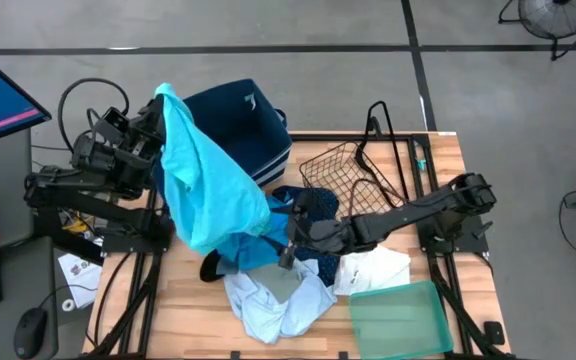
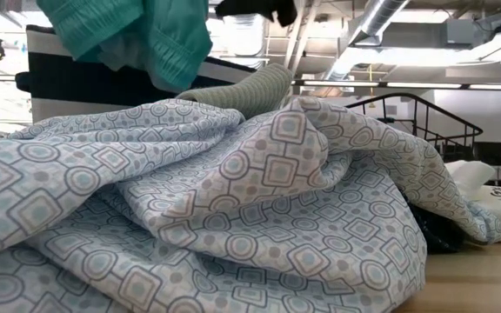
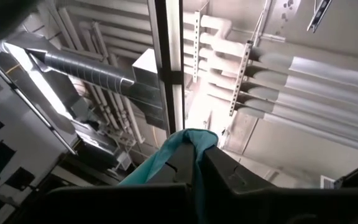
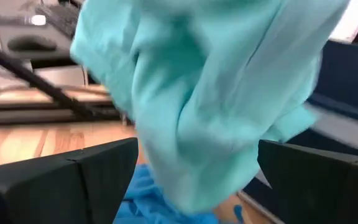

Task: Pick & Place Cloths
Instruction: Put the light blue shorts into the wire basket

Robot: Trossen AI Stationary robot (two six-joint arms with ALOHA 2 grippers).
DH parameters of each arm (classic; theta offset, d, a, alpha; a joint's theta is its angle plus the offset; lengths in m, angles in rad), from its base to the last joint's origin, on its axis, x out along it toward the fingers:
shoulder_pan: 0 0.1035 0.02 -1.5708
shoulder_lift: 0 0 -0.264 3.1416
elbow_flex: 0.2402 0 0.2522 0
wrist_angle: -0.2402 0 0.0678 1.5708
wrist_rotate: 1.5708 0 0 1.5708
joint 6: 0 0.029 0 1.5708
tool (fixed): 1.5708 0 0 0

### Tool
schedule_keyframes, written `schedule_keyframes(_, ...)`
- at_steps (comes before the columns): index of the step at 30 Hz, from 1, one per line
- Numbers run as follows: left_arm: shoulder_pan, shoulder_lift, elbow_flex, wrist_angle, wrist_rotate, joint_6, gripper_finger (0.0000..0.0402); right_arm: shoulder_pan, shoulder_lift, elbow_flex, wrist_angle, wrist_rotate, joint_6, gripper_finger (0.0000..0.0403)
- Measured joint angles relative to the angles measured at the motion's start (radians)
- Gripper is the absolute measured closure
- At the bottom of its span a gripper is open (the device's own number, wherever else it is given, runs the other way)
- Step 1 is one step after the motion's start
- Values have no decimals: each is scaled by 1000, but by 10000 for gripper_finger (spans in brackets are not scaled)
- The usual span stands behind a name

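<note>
My left gripper [image 1: 160,100] is raised high beside the navy bin, shut on a bright turquoise cloth [image 1: 203,180] that drapes down toward the pile. My right gripper [image 1: 288,250] reaches from the table's right over the pile and is open; in its wrist view the turquoise cloth [image 4: 197,93] hangs in front of and between its spread fingers. A patterned pale blue cloth [image 2: 233,209] lies crumpled on the table's near side [image 1: 278,300]. A dotted navy cloth [image 1: 318,205] and a white cloth [image 1: 373,268] lie beside it. A grey ribbed cloth [image 2: 242,87] rests on the pile. My left gripper pinches the turquoise cloth by a bunched fold at its top [image 3: 188,143] between its two fingers, which point upward toward the ceiling. The cloth hangs down from the hold in slack folds, and its lower end [image 1: 238,245] hangs free above the pile.
The navy bin with white stripes [image 1: 243,125] stands at the table's far side. A wire basket [image 1: 343,175] sits to its right, and a translucent green tray [image 1: 398,315] lies at the near right corner. Bare wood shows at the near left [image 1: 168,310].
</note>
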Motion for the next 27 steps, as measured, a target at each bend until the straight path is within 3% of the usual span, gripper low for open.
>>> schedule_keyframes(8, 7, 0, 0, 6, -4, 0, 401, -29, 99, -1, 84, -4, -5, 78)
schedule_keyframes(13, 7, 3, 0, 6, -4, 0, 401, -60, 122, 0, 222, -3, -72, 79)
schedule_keyframes(16, 7, 7, 0, 8, -3, 0, 401, -74, 123, 0, 235, -5, -77, 95)
schedule_keyframes(18, 7, 8, 0, 8, -3, 0, 401, -82, 123, 0, 216, -5, -77, 129)
schedule_keyframes(20, 7, 8, 0, 9, -3, 0, 401, -91, 119, 1, 192, -24, -65, 189)
schedule_keyframes(24, 7, 8, 0, 9, -3, 0, 401, -114, 119, 41, 74, -203, 3, 361)
schedule_keyframes(27, 7, 8, 0, 9, -3, 2, 401, -116, 116, 116, -31, -276, 41, 390)
